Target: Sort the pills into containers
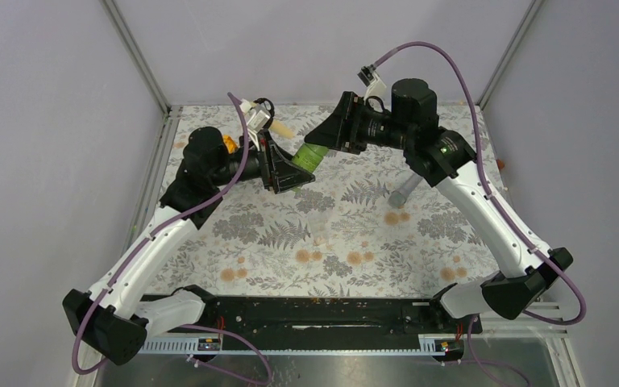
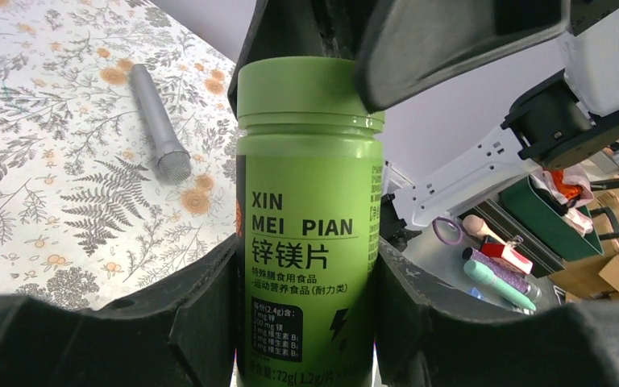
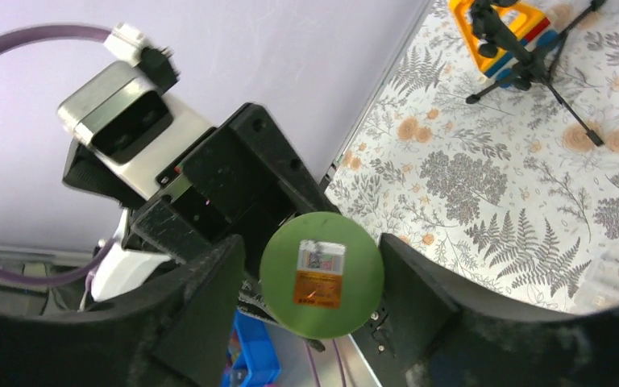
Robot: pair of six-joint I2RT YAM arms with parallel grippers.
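Observation:
A green screw-cap bottle [image 1: 313, 155] is held in the air over the back of the mat. My left gripper [image 1: 290, 169] is shut on its body; in the left wrist view the black fingers [image 2: 201, 322] press both sides of the labelled bottle [image 2: 306, 201]. My right gripper [image 1: 332, 133] stands round the cap [image 3: 321, 272]. Its jaws are spread, with a small gap on the left side of the cap. No pills show. A faint pale patch [image 3: 616, 274] on the mat may be a see-through cup; I cannot tell.
A grey microphone-shaped object [image 1: 403, 192] lies on the floral mat right of centre and also shows in the left wrist view [image 2: 161, 133]. A yellow-orange toy [image 3: 500, 32] with a black tripod stands at the back left [image 1: 227, 143]. Walls close off the back and sides.

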